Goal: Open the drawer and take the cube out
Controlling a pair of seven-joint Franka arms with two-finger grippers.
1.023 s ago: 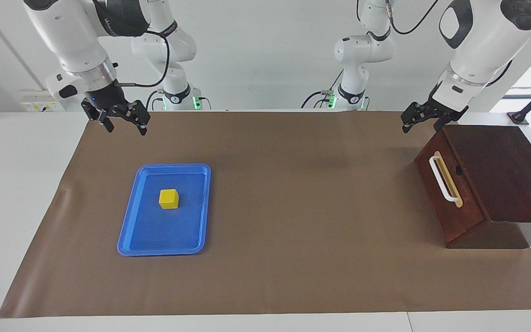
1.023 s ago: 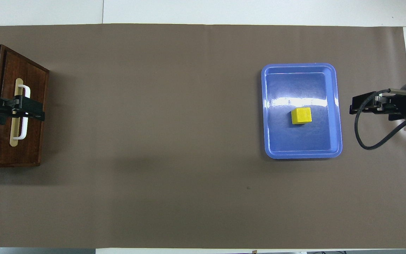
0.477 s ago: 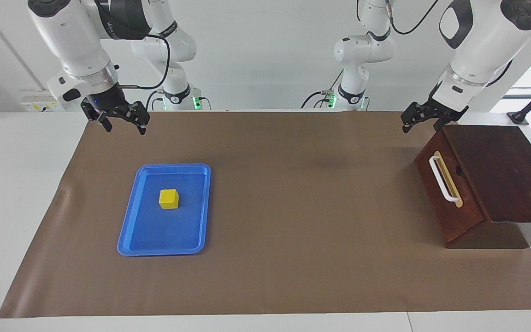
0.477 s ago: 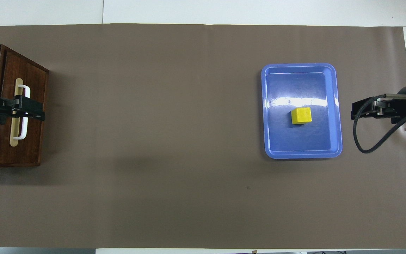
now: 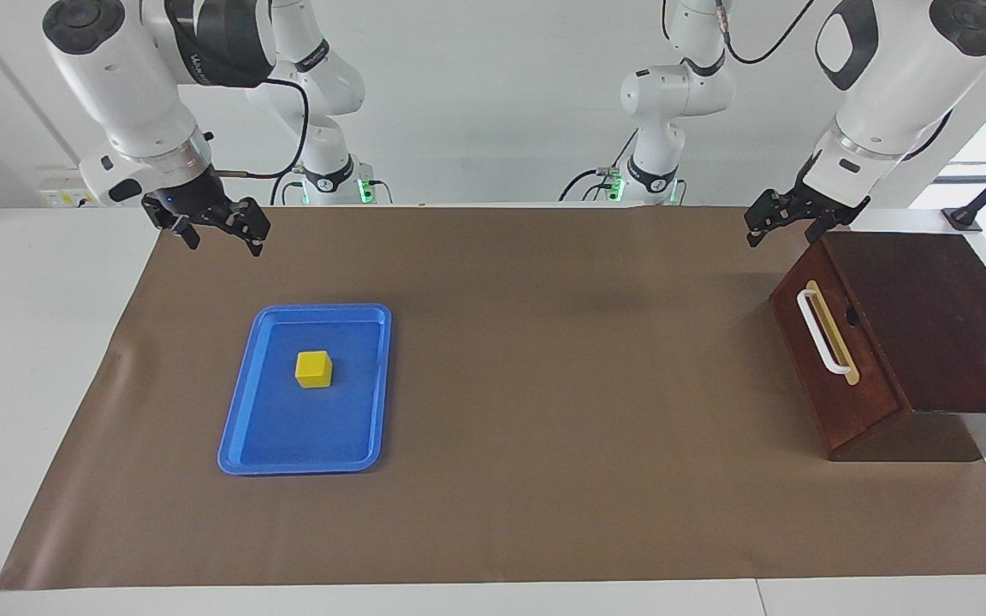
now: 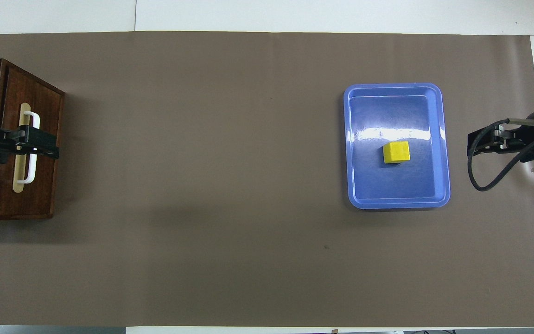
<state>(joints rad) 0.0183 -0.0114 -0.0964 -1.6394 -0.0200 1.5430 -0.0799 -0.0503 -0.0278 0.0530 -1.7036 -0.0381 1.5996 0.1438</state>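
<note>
Scene: two robot arms are working at a table covered by a brown mat (image 5: 544, 428).
Drawer (image 5: 831, 359): it is sitting shut in its dark wooden box (image 5: 938, 316) at the left arm's end of the table, its white handle (image 5: 822, 332) untouched.
Cube (image 5: 313, 369): it is lying in the blue tray (image 5: 240, 445), not in the drawer, toward the right arm's end; in the overhead view it is sitting at about the tray's middle.
Right gripper (image 5: 217, 231): its fingers are spread wide and holding nothing; it is hanging over the mat at about 11 o'clock from the tray in the facing view.
Left gripper (image 5: 788, 224): its fingers are parted and empty; it is hovering over the drawer's front, at the white handle, waiting.
Just changed: over the last second the right gripper has been drifting away from the tray, toward the table's end; nothing else has moved.
Meaning: the cube is probably already delivered, and the arm is likely retreating.
</note>
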